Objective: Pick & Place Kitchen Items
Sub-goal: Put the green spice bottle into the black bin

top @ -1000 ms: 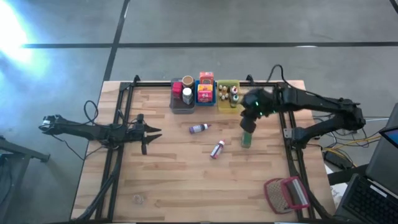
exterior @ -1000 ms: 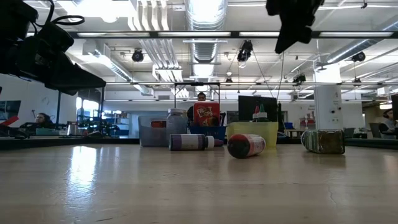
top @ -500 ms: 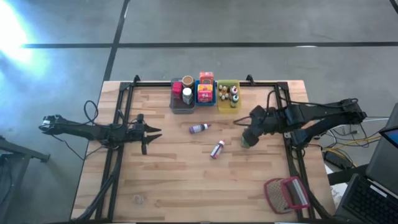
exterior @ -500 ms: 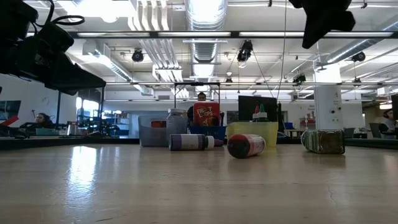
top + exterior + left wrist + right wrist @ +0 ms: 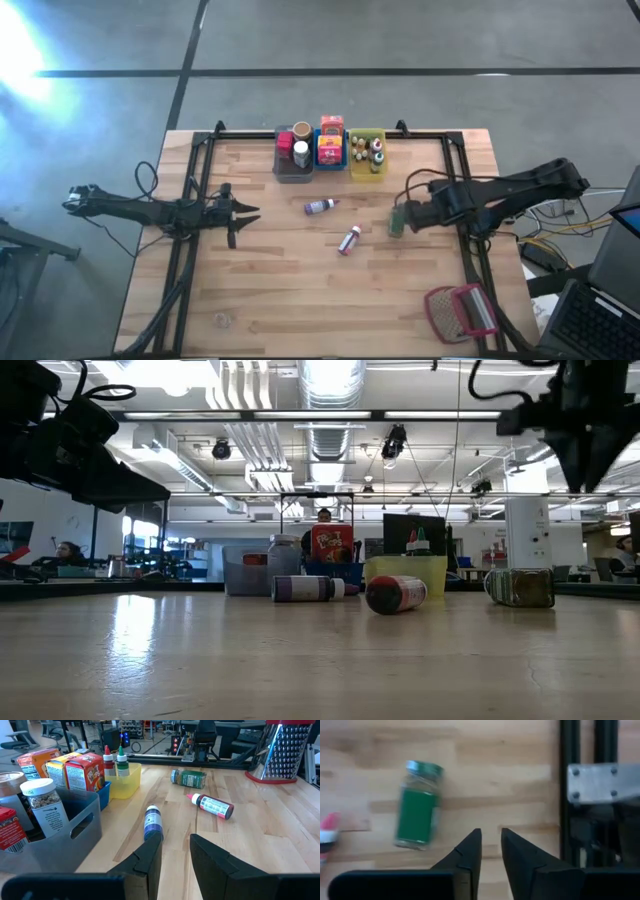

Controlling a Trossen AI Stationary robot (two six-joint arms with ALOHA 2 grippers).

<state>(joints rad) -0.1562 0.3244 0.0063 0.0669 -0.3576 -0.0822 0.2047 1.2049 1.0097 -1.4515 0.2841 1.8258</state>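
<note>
The green jar [image 5: 396,222] lies on its side on the wooden desk [image 5: 280,290], toward the right edge, and nothing holds it. The right gripper [image 5: 412,216] hangs just beside it, on the side nearer the desk's black rail; in the right wrist view its fingers [image 5: 469,851] stand close together with a narrow gap and nothing between them, the green jar [image 5: 418,805] lying apart from them. In the low view that arm is a dark shape cut off by the upper edge.

The purple-capped bottle [image 5: 321,206] and the red bottle [image 5: 350,240] lie flat near the middle of the desk, well apart from both arms. At the far edge stand the grey bin [image 5: 290,166], the blue bin [image 5: 331,158] and the yellow bin [image 5: 366,166], touching side by side. Jars fill the grey one, orange and red boxes the blue one, tiny capped bottles the yellow one; their labels are too small to read from above.

The left gripper [image 5: 243,212] waits at the desk's left side, its fingers [image 5: 150,854] slightly parted and empty.

The red-framed mesh object [image 5: 461,311] sits at the near right corner, on the inner side of the rail. A small pale speck near the near left corner cannot be made out.
</note>
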